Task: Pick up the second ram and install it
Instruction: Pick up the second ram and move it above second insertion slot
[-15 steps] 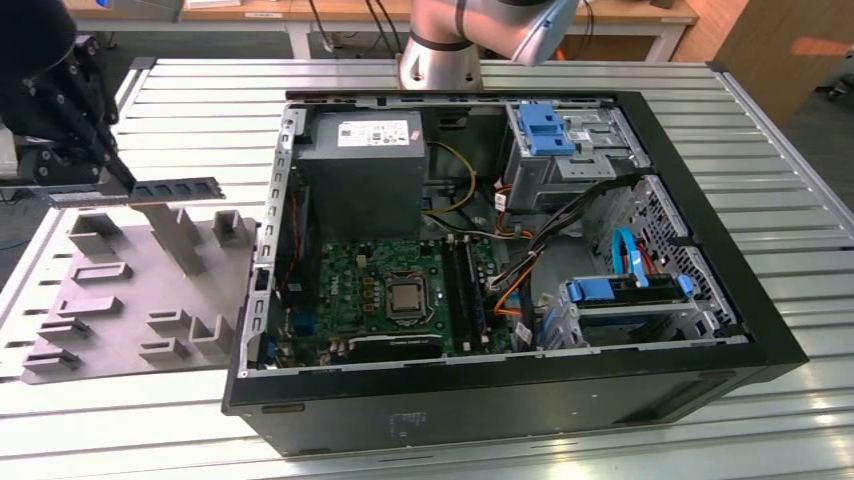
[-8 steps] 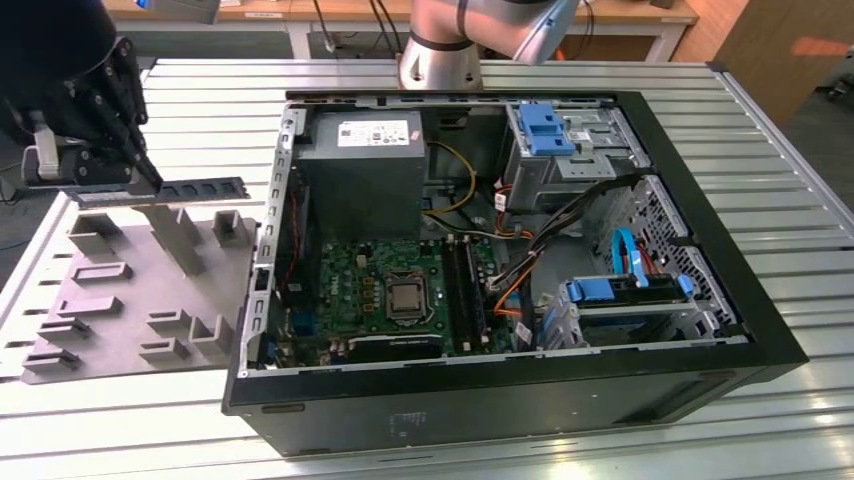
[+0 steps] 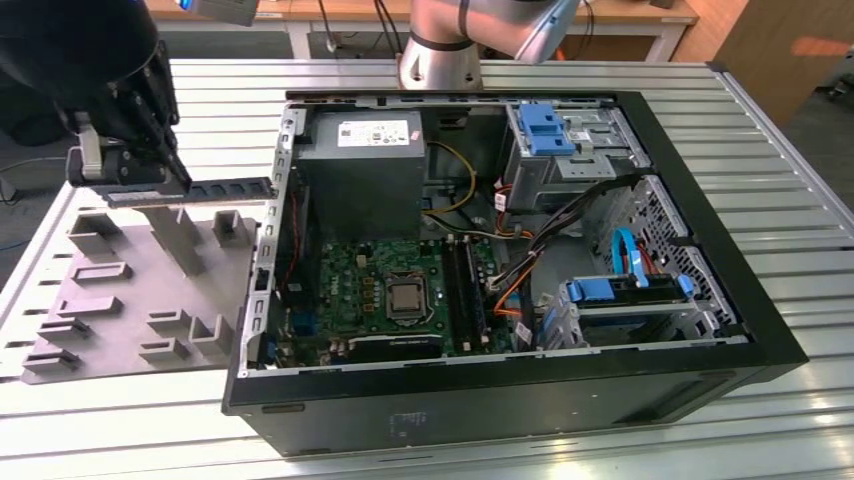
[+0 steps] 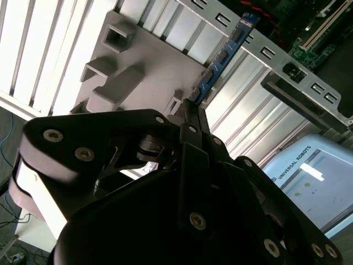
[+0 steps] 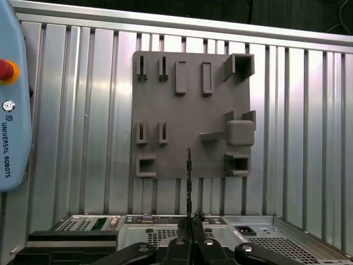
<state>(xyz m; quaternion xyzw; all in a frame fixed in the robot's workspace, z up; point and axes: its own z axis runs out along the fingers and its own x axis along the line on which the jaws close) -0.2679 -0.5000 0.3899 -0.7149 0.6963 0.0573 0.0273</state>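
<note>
My black gripper [image 3: 174, 183] hangs above the grey holder tray [image 3: 134, 290] at the exterior view's left, shut on the second ram [image 3: 220, 189]. The stick is a long narrow dark board held level, one end reaching toward the computer case's wall [image 3: 283, 190]. In the second wrist view the ram [image 4: 223, 55] juts out from between the closed fingertips [image 4: 187, 113]. The first wrist view shows the ram [image 5: 188, 176] edge-on as a thin dark line over the tray [image 5: 193, 72]. The green motherboard [image 3: 380, 285] with its long black slots [image 3: 461, 290] lies inside the open case.
The open case holds a grey power supply [image 3: 360, 165], blue drive caddies [image 3: 545, 130], and cables [image 3: 514, 265]. A pale blue teach pendant [image 5: 11, 110] lies on the slatted metal table [image 3: 747, 120] beside the tray. The arm's base [image 3: 441, 55] stands behind the case.
</note>
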